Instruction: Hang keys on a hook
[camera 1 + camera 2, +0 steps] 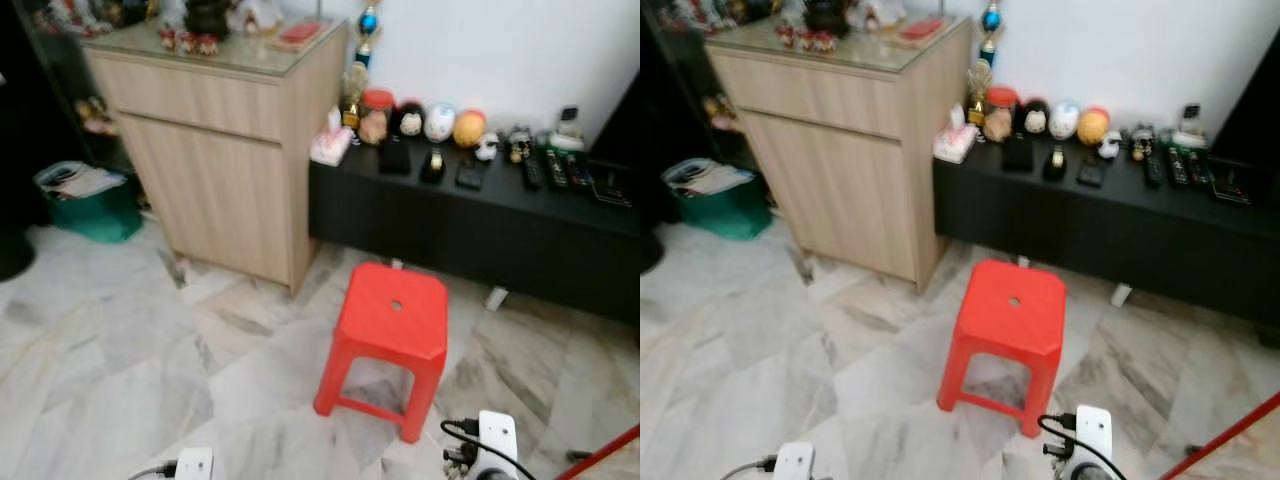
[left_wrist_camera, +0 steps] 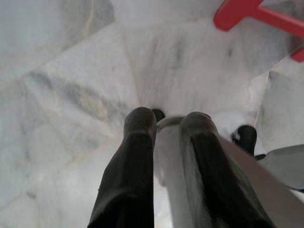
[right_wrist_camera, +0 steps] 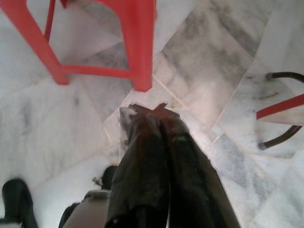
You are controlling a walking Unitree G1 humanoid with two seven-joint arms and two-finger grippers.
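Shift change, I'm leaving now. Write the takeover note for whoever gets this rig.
Left gripper: hangs low over the marble floor, fingers nearly together, nothing between them.
Right gripper: also low, just in front of the red stool, fingers shut on a small flat piece at the tips; it may be the keys, but I cannot tell.
No hook can be made out. Ahead stand a wooden cabinet and a black low bench crowded with small items.
Done: nothing hung yet.
Left: confirm the keys, find the hook, walk to it, hang them.
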